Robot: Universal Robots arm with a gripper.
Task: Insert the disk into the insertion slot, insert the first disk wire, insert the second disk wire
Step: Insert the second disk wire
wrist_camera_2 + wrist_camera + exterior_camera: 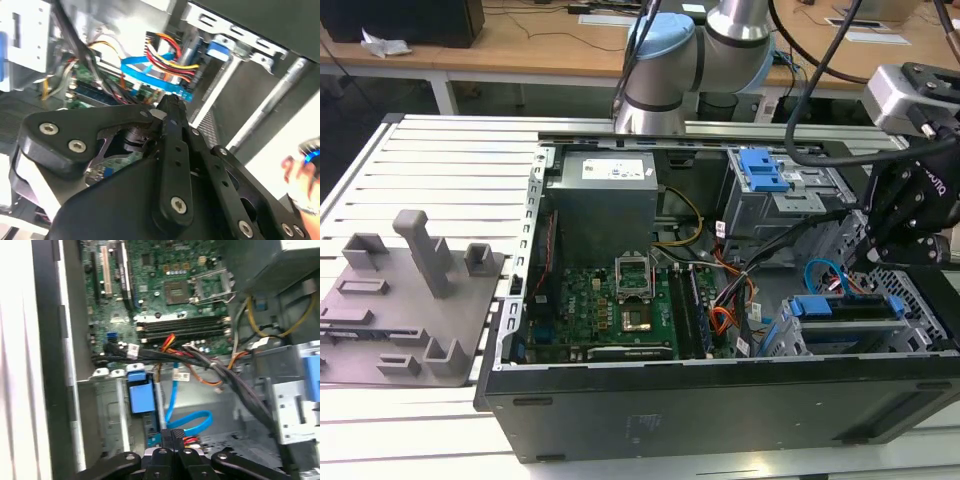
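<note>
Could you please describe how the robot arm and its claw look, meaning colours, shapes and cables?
The arm is silver-grey metal with a pale blue cap on its round joint, and black cables run beside it. A light grey boxy camera sits near the wrist. The claw is matte black, built from flat linkage bars with silver screws.

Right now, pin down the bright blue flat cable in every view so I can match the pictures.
Exterior view: the bright blue flat cable curls inside the case, toward the exterior view's right, beside the black pincer.
Second wrist view: it loops just beyond the pincer.
First wrist view: it loops just beyond the pincer.
Shared landmark: the green motherboard.
</note>
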